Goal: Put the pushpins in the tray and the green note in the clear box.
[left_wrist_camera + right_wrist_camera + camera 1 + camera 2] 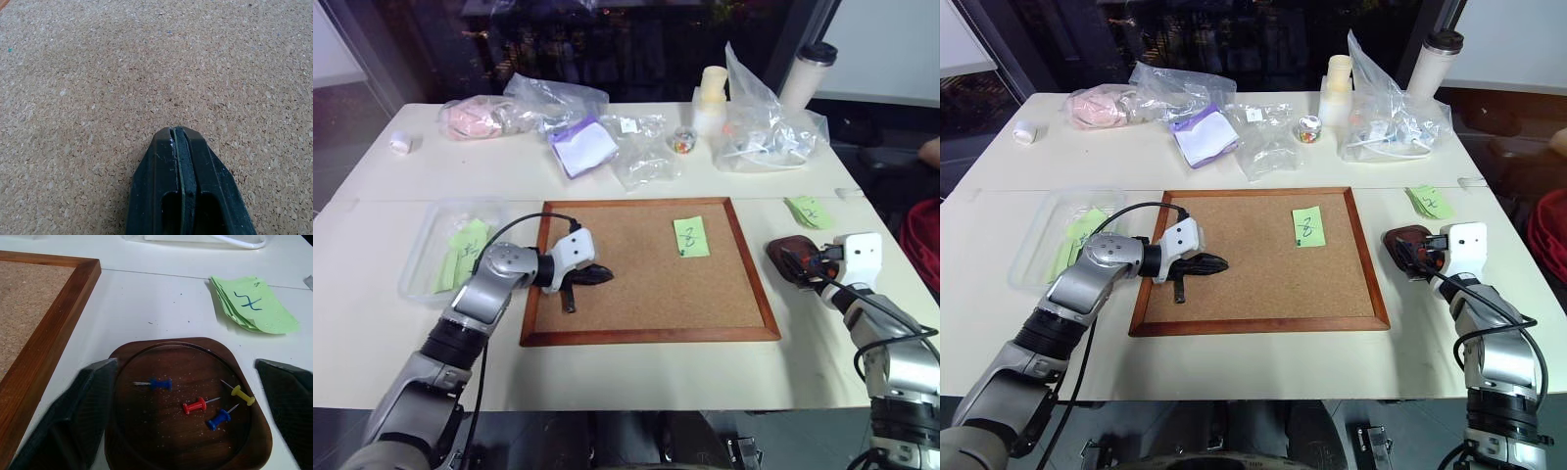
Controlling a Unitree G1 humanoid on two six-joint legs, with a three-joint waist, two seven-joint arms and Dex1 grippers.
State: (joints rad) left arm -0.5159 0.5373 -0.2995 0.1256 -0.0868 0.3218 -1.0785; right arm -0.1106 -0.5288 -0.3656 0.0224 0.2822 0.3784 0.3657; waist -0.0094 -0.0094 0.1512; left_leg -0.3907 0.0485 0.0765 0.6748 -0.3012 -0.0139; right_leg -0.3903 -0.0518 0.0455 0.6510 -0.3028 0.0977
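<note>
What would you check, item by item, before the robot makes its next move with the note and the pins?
1. Pushpins in the tray: ok, four lie inside.
2. Right gripper let go: ok, fingers stand wide apart over the tray.
3. Left gripper free: ok, shut on nothing above the cork board.
4. Green note marked 3: not ok, it lies on the cork board.
5. Pin holding that note: cannot tell.
6. Clear box ready: ok, open, though green slips lie in it.

4 pushpins (pixel 203 404) in tray (pixel 146 440)
</note>
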